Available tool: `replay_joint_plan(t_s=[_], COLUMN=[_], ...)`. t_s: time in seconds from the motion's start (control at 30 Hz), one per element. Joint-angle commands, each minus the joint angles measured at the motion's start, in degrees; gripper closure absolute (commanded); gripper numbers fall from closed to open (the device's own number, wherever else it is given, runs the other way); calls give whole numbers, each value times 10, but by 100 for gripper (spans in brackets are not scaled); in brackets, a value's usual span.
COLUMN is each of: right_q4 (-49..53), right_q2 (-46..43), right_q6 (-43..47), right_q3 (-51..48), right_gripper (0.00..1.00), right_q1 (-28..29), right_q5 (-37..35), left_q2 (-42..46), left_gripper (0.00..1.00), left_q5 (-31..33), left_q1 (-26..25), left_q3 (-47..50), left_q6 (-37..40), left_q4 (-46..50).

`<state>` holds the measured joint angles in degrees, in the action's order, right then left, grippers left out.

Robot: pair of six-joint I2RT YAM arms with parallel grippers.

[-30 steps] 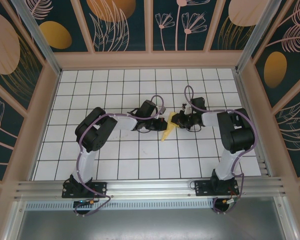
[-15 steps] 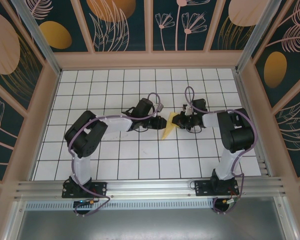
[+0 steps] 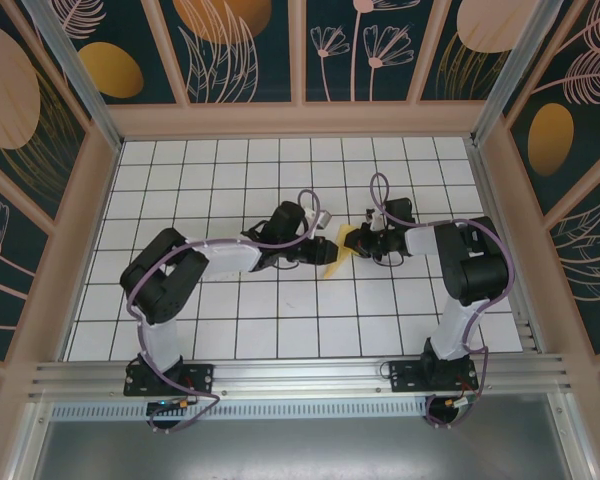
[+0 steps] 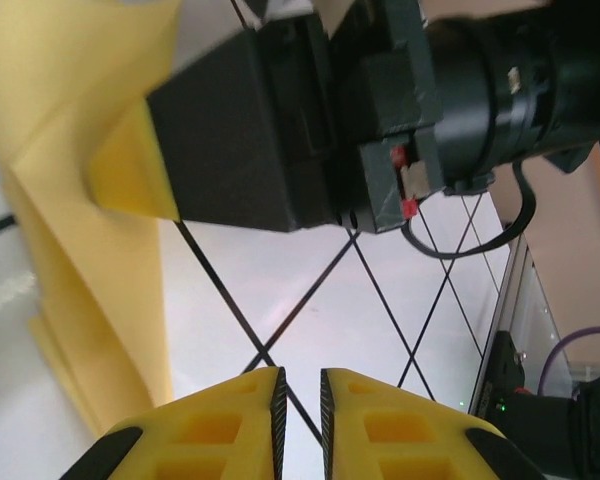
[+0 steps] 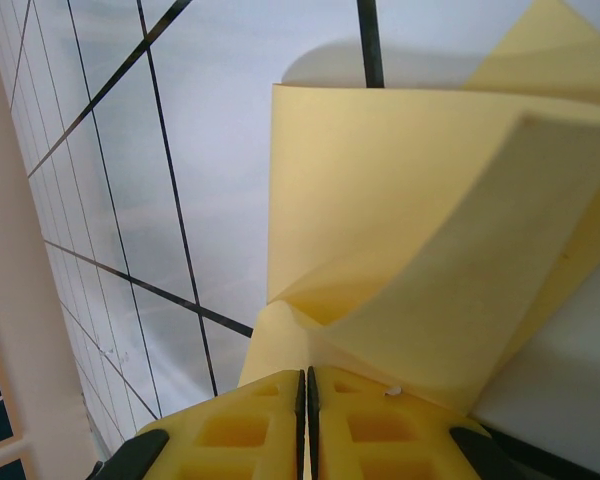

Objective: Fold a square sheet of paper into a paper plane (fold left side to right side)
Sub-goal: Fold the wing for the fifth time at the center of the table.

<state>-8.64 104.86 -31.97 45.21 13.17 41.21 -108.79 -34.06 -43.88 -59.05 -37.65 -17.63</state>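
The yellow sheet of paper (image 3: 332, 262), folded into a slim pointed shape, lies mid-table between both arms. My right gripper (image 3: 352, 240) holds its upper end. In the right wrist view this gripper (image 5: 307, 372) is shut on the paper (image 5: 380, 200), whose folded layers curl up in front of the fingers. My left gripper (image 3: 318, 252) sits just left of the paper. In the left wrist view the left gripper (image 4: 300, 375) stands open by a narrow gap, with only bare tile between its fingers. There the paper (image 4: 90, 300) is at the left, pinched by the right gripper's fingertip (image 4: 130, 175).
The table is a white grid of tiles (image 3: 280, 310) inside a low wooden wall (image 3: 90, 240). Both arm bases (image 3: 170, 375) stand on the metal rail at the near edge. The right arm's black wrist (image 4: 480, 80) hangs close above and ahead of the left fingers.
My left gripper has risen, clear of the paper, and its jaws have parted a little. The left elbow has swung out to the left. The right gripper has stayed in place.
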Motion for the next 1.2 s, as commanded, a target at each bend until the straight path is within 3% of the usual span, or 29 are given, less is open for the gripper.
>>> replay_joint_plan(t_s=[0.0,0.47,1.17], right_q4=[43,52,66], right_q2=[22,25,37], right_q6=[13,20,24], right_q3=[-18,-10,4], right_gripper=[86,86,86], right_q1=[-9,-9,-9], right_q5=[-33,-32,-34], left_q2=[-30,-68,-70], left_gripper=[80,81,79], left_q5=[-19,-10,-56], left_q1=[-9,-9,-15], left_q3=[-21,-13,30], left_q6=[-12,-8,-11], left_q4=[-26,-10,-29])
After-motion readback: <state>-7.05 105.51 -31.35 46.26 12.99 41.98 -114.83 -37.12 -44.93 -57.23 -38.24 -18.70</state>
